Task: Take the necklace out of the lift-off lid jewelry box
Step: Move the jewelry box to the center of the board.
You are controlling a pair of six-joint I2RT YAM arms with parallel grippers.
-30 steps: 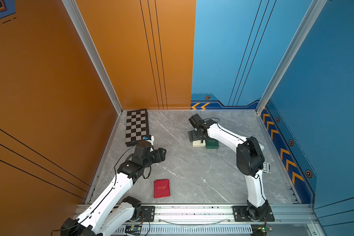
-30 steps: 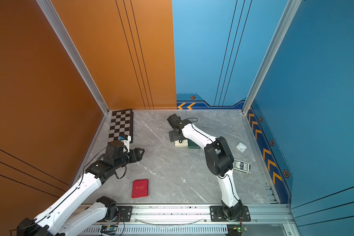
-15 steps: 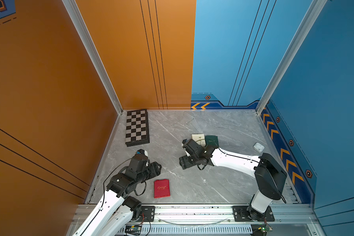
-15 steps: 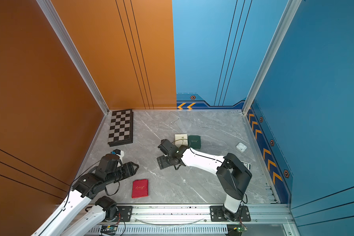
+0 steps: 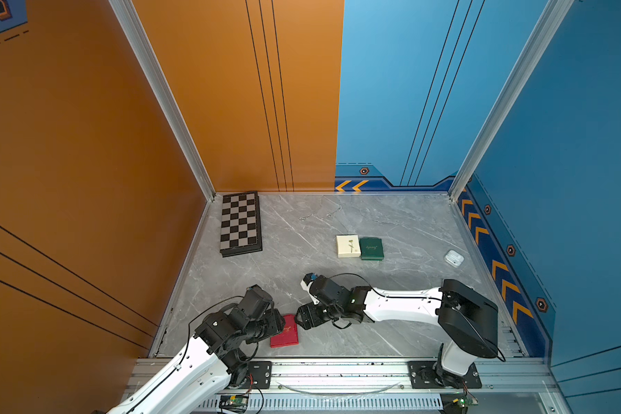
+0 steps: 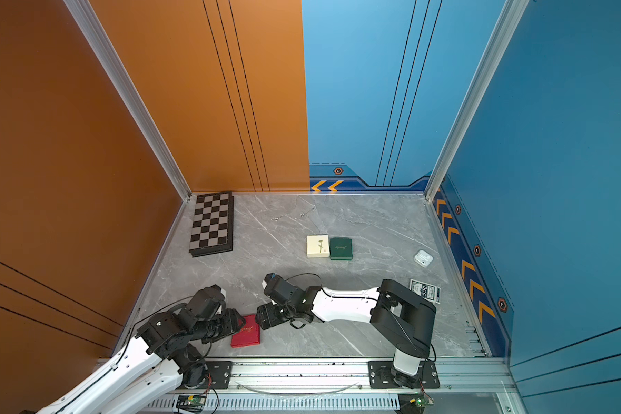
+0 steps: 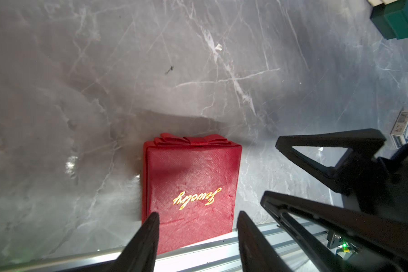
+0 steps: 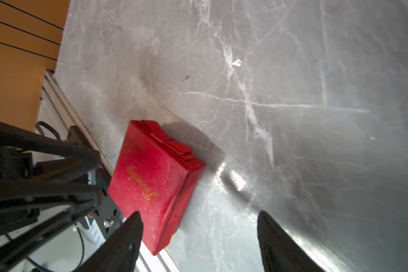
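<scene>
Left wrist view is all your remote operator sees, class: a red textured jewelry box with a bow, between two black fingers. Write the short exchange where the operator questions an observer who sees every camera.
Operator: Is any necklace lying out?
Observer: Yes, a thin silvery chain lies on the grey marble table near the back wall, far from the red textured jewelry box.
Operator: How does the right hand stand?
Observer: Its wrist view shows the right hand open wide, one fingertip at the box's edge, the other over bare table; whether it touches, I cannot tell.
</scene>
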